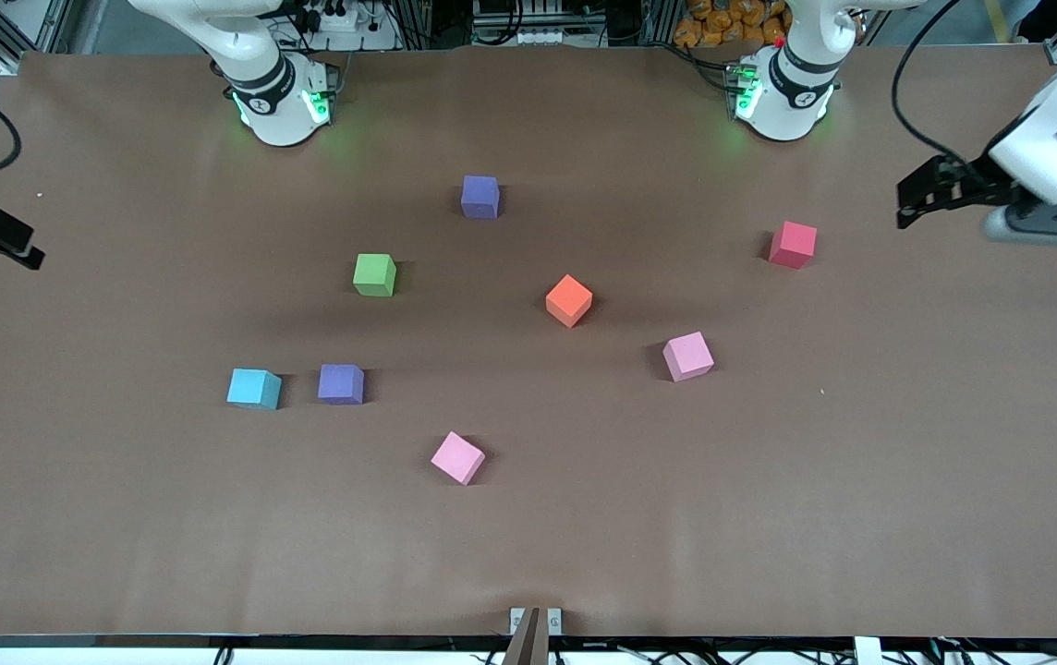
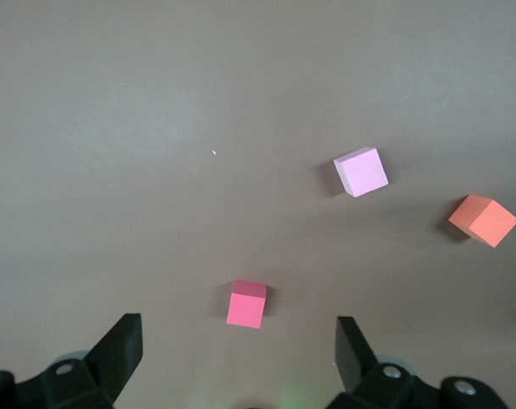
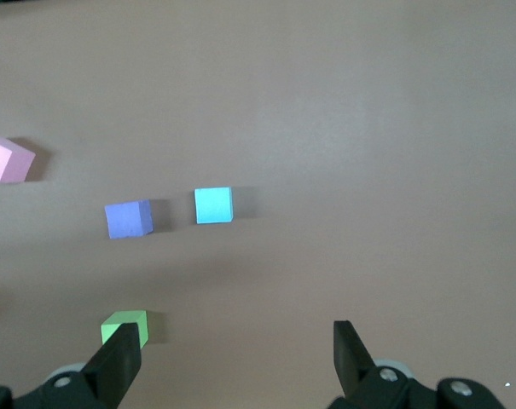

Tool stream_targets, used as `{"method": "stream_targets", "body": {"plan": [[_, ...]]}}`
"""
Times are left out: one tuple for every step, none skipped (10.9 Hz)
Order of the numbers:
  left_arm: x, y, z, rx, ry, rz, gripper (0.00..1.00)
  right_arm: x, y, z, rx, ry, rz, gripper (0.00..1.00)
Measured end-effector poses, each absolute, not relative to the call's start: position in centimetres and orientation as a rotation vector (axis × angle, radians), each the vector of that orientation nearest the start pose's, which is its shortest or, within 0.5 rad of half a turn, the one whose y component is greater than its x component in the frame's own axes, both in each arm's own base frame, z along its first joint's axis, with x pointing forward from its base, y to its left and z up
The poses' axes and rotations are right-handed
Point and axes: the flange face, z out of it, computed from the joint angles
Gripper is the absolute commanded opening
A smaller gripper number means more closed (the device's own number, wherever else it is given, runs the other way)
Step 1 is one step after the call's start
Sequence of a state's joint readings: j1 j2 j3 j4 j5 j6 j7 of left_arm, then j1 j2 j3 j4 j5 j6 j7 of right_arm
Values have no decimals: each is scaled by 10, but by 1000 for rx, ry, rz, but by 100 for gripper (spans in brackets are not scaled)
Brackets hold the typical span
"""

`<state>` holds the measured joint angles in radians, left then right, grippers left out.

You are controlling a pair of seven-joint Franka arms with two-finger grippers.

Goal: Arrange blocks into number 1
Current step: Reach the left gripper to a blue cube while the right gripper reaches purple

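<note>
1. Lower frame of the front view: one pink block (image 1: 457, 457) lies alone, turned at an angle, nearest the camera. Nothing adjoins it.
2. Middle band: cyan block (image 1: 253, 388) and a purple block (image 1: 341, 383) sit just beside each other but apart; a second pink block (image 1: 687, 356) lies well apart at middle right.
3. Centre: orange block (image 1: 569, 300) (rotated) and green block (image 1: 374, 274), apart from one another.
4. Upper band: red block (image 1: 793, 244) at upper right, second purple block (image 1: 479, 196) at upper centre.
5. Count: two purple, two pink, one each of cyan, green, orange, red; eight in all. In my judgement the scatter forms no line or digit, so arranging has not begun.
6. Left gripper (image 2: 239, 342) hangs at the frame's right edge over the table (image 1: 861, 480), jaws spread wide, empty; on the move.
7. Right gripper (image 3: 236, 345) sits at the left edge, jaws likewise apart, carrying nothing.
</note>
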<state>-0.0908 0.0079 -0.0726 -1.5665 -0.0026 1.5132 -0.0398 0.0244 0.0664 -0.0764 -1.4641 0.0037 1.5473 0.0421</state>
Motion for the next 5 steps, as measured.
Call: {"method": "stream_targets", "body": {"plan": [[545,-98,601,-3134,215,148,100,581,-20,623,-3142,127,-8,100],[545,-116,583,-3137,262,207,100,591,-13,607,-3135,111,6,100],[542,-146,565,-3137,296,268,100,602,-7,587,-3116,103,27,100],[534,-184,547,-3149,266,336,100,613,-3,565,-3087,105,56,100],[523,-225,527,-3162,216,408,100,624,1,542,-3066,108,80,100]]}}
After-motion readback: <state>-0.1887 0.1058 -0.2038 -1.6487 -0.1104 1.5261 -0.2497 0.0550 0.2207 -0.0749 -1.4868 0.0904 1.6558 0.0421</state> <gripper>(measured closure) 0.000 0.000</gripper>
